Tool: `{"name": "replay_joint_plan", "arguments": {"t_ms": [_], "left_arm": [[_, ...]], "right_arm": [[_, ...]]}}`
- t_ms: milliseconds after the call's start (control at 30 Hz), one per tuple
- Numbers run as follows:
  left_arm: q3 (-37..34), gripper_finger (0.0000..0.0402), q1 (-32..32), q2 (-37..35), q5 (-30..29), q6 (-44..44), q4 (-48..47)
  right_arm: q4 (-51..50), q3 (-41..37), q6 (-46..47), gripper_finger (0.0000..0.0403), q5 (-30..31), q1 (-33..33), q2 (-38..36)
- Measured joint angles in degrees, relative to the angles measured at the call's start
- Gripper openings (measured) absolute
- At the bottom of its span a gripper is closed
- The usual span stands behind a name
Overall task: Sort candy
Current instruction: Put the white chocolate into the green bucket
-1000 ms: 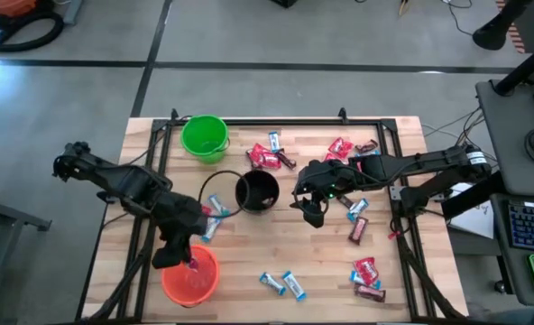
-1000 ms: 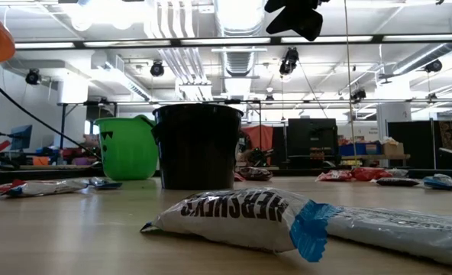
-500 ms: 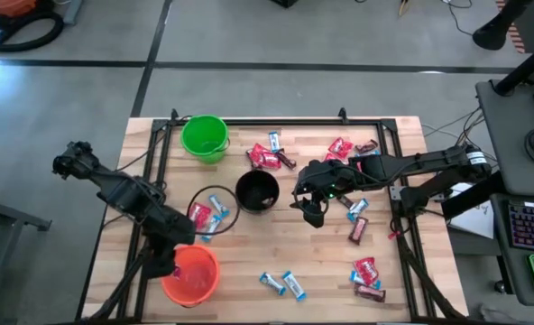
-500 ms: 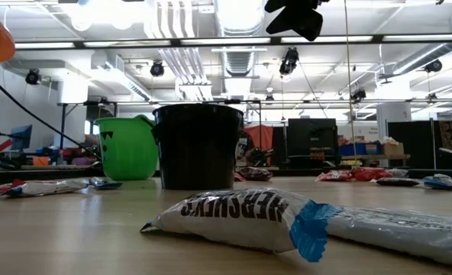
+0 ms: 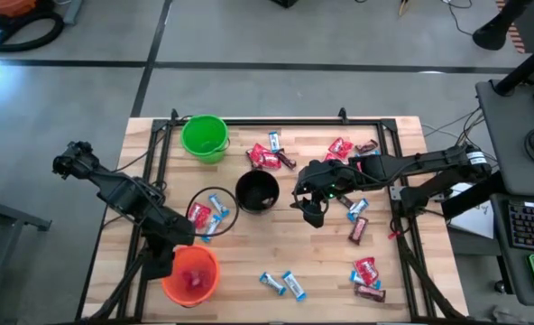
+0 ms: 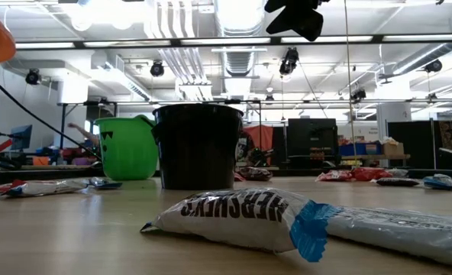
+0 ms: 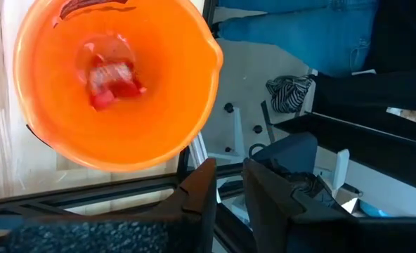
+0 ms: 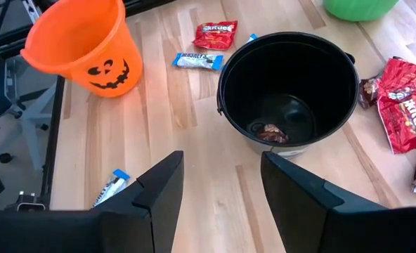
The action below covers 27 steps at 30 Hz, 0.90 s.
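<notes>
While the left gripper [image 7: 225, 184] hangs with fingers parted and empty beside the orange bucket [image 5: 191, 275], which holds one red candy [image 7: 112, 76], sorting looks barely begun. Farther back, the right gripper [image 8: 218, 186], fingers open, faces the black bucket [image 8: 289, 88] with one brown piece, and most candy [image 5: 367, 273] lies loose on the desk [image 5: 321, 262].

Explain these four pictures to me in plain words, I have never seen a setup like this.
Two dark robot arms work at a wooden table, sorting wrapped candy into three cups. One picture looks straight down from above, one sits level with the tabletop, and one comes from a camera on each arm's wrist. On the table stand a green cup, a black cup and an orange cup, with loose candy scattered around. The left gripper hangs by the orange cup, jaws open and empty; a red candy lies in that cup. The right gripper hovers just right of the black cup, jaws open, holding nothing.
</notes>
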Motion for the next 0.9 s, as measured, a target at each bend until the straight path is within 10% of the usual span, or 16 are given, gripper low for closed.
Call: {"name": "replay_joint_plan", "arguments": {"t_ms": [900], "left_arm": [[0.0,0.0055,0.0,0.0,-18.6,10.5,1.2]], "right_arm": [[-0.2,0.0,7.1,0.0183,-0.3,0.4,0.0]]}}
